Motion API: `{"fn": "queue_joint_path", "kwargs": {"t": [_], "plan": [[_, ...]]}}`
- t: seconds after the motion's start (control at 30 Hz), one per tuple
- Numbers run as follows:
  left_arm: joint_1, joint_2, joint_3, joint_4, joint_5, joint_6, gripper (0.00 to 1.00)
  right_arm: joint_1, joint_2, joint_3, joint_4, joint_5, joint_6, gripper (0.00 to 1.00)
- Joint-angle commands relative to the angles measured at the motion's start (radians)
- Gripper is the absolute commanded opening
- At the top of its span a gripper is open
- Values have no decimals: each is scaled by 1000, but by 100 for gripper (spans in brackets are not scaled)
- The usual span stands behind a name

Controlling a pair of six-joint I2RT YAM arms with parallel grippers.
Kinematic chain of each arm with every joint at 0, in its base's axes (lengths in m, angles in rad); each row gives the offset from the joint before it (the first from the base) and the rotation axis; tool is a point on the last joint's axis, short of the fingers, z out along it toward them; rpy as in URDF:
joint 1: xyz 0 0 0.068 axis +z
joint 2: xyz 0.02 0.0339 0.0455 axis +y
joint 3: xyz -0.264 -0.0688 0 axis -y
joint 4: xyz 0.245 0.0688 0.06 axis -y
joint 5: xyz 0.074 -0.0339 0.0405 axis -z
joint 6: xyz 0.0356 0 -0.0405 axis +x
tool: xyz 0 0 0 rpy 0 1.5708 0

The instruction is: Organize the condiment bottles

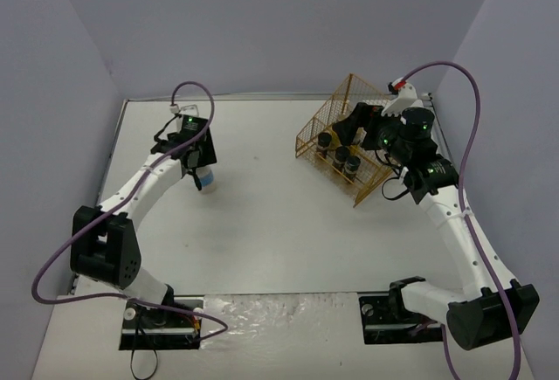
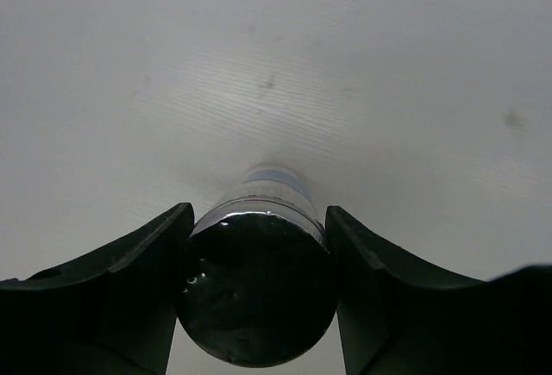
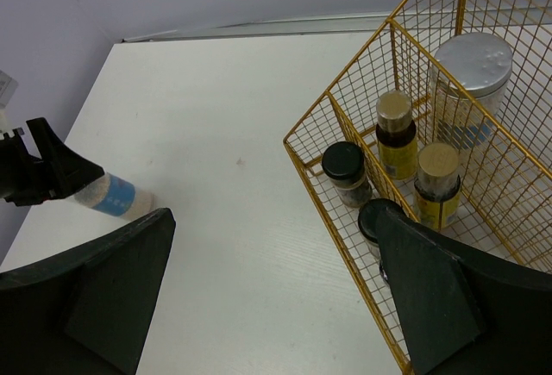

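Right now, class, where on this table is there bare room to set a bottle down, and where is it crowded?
Free: the wide table stretch between the blue-labelled jar in the left gripper and the gold basket. Crowded: inside the basket, where bottles stand close, right gripper alongside.

The table [image 3: 216, 116] looked matt white, with a fine ridged grain and a few faint scuffs. The basket [image 3: 345, 90] was thin gold wire, metal with a soft shine. In it, the wide jar [image 3: 470, 73] had a dull, slightly dimpled silvery lid. The slim bottles [image 3: 395, 138] carried matt tan caps, and the short dark jar [image 3: 346, 171] a smooth black one. The left tool [image 2: 259, 213] looked like matt black plastic. The lid of the pale jar [image 2: 257, 293] shone glossy and dark.
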Motion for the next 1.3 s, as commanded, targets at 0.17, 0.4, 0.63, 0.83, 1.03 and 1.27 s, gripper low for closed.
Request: {"fn": "queue_joint_path", "kwargs": {"t": [0.17, 0.4, 0.63, 0.83, 1.03, 1.27], "plan": [[-348, 88, 308, 54, 67, 56, 0, 8, -24, -45, 78, -5, -34, 100], [-458, 188, 350, 47, 120, 78, 4, 24, -35, -82, 76, 42, -67, 100], [-487, 207, 312, 80, 131, 64, 36, 56, -17, -96, 75, 70, -90, 100], [-496, 180, 322, 66, 115, 55, 90, 102, 11, -73, 74, 101, -116, 100], [-492, 96, 325, 35, 47, 59, 97, 159, 33, -50, 66, 139, -141, 100], [-374, -145, 227, 24, 0, 74, 97, 234, 61, 0, 65, 127, -209, 100]]}}
